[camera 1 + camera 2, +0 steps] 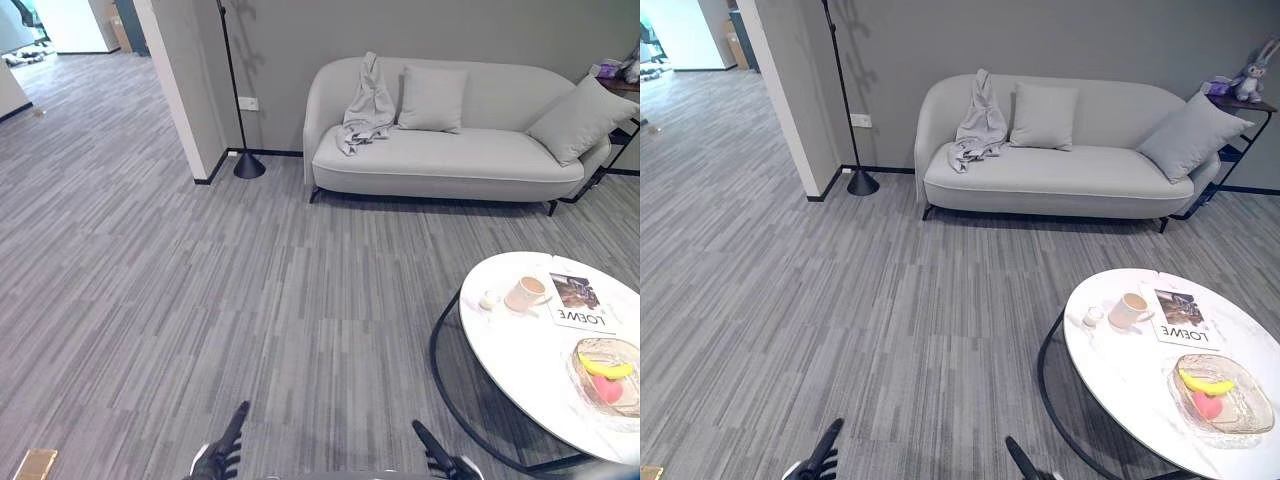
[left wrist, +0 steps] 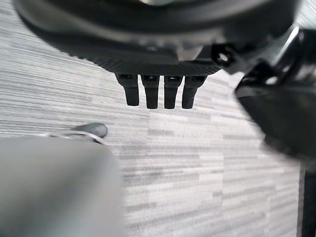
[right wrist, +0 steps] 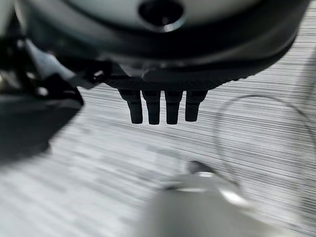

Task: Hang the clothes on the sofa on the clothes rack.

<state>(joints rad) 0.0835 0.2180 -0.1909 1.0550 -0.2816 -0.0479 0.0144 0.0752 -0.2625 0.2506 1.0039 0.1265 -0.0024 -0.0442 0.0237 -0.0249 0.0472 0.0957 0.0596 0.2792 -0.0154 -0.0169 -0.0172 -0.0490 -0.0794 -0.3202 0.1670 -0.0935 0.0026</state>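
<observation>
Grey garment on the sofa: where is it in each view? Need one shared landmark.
Left eye view: grey garment hangs over the sofa's left backrest, upper centre.
Right eye view: same spot, garment left of the small cushion.
Left wrist view: carpet past the left robot hand.
Right wrist view: carpet past the right robot hand.
Shared landmark: floor lamp base.

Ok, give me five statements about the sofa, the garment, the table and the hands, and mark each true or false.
1. The grey garment hangs over the sofa back at its left end. True.
2. The left hand is shut on the garment. False: its fingers are straight and hold nothing.
3. A cup stands on the round white table. True.
4. The right hand carries a hanger. False: it is open and holds nothing.
5. Three cushions lie on the sofa. False: two.
</observation>
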